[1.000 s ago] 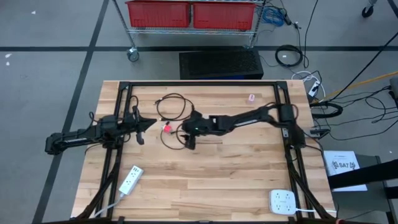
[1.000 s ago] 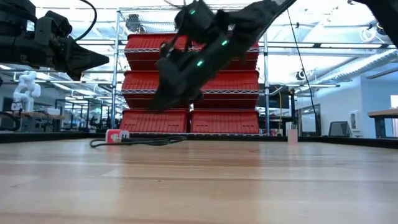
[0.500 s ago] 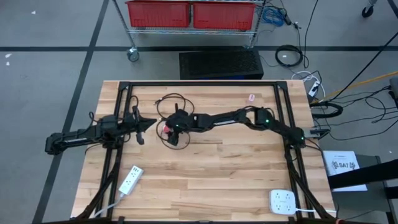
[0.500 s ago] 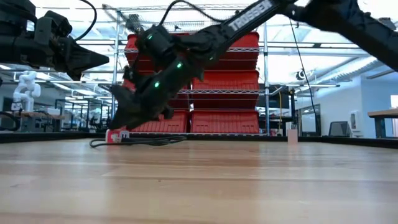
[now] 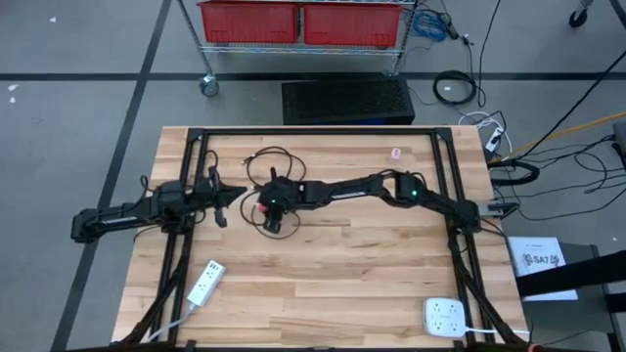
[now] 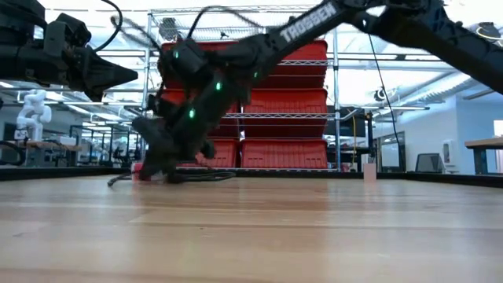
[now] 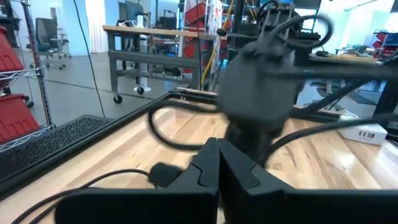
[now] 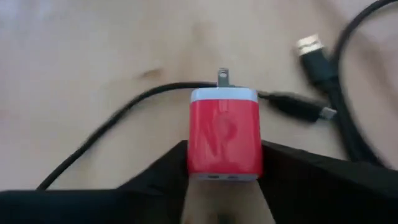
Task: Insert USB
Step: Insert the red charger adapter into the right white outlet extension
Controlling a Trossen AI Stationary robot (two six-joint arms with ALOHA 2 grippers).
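A red charger block lies flat on the wooden table, left of centre, its metal prongs pointing away from my right gripper. That gripper slants down onto the block and is shut on it. The black USB cable lies in loops behind it, with its silver plug and a small plug resting on the wood beside the block. My left gripper hovers shut and level at the table's left, touching nothing. My right gripper pinches the red charger's two long sides near its port end between its two fingers. The fingers slant down from the table's right and lie along the block. The block lies flat on the table.
A white power strip lies near the front left corner and a white outlet block at the front right. A small pink piece sits at the back right. Black frame bars border the work area.
My right gripper has travelled toward the table's left edge and down, from beside the cable loops onto the red charger, and its fingers now stand against the block's sides. The charger and the cable have shifted a little to the left.
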